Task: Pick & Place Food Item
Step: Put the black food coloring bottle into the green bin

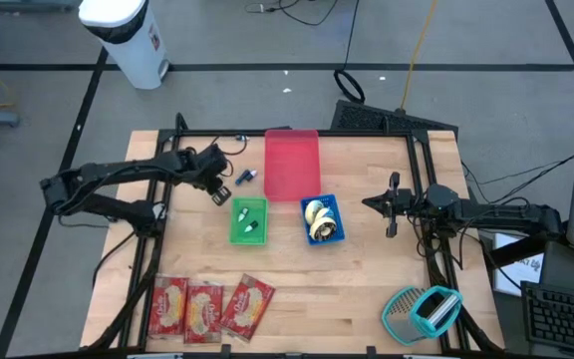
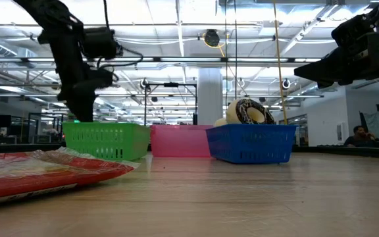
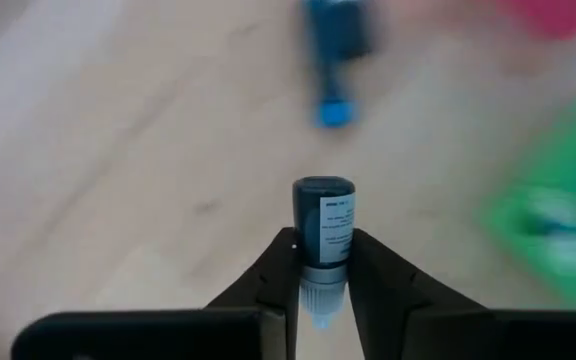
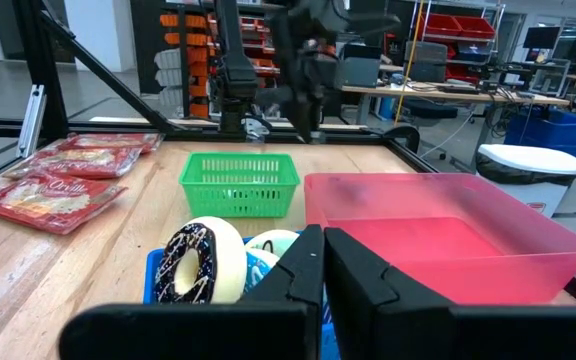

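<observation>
While the left gripper point(image 3: 323, 262) hangs above the surface point(image 1: 297, 289) just beside the green basket point(image 1: 248, 220), toward the left edge, its fingers point(image 3: 268, 275) are clamped on a small dark bottle point(image 3: 324, 222), cap down between them. A second bottle point(image 1: 246, 177) with a blue cap lies on the wood between that gripper and the red bin point(image 1: 292, 163) at the far edge. The blue basket point(image 1: 323, 220) near the middle holds donuts point(image 1: 317, 218); the green one has small items I cannot make out. Three red packets point(image 1: 207, 306) lie in a row by the near left corner, a teal grater point(image 1: 422, 311) by the near right. The right gripper point(image 1: 392, 203) waits near the right edge, fingers together, gripping nothing
</observation>
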You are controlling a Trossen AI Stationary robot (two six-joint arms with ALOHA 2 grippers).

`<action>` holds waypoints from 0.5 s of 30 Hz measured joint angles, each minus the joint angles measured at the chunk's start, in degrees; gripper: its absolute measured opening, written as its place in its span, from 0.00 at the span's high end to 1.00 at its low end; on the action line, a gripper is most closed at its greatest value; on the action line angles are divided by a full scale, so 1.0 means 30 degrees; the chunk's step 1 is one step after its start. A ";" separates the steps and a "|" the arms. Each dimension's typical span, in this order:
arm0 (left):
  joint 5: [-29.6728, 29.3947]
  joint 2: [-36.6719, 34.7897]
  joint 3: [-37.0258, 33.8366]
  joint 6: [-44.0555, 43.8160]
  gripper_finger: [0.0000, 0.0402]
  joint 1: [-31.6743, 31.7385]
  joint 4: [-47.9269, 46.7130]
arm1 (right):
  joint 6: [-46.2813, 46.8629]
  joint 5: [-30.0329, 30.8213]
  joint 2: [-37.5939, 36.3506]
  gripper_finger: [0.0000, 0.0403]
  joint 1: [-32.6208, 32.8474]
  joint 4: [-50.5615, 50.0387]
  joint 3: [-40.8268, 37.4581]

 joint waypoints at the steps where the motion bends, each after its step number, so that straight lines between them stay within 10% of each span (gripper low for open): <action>1: 0.0594 -0.0349 0.0000 -0.0085 0.86 -0.0387 0.0116 | 0.0000 0.0000 -0.0004 0.99 -0.0005 0.0000 0.0000; 15: 0.1760 -0.0614 0.0029 -0.1277 0.85 -0.6633 0.4907 | 0.0000 0.0000 0.0000 0.99 -0.0006 0.0000 0.0007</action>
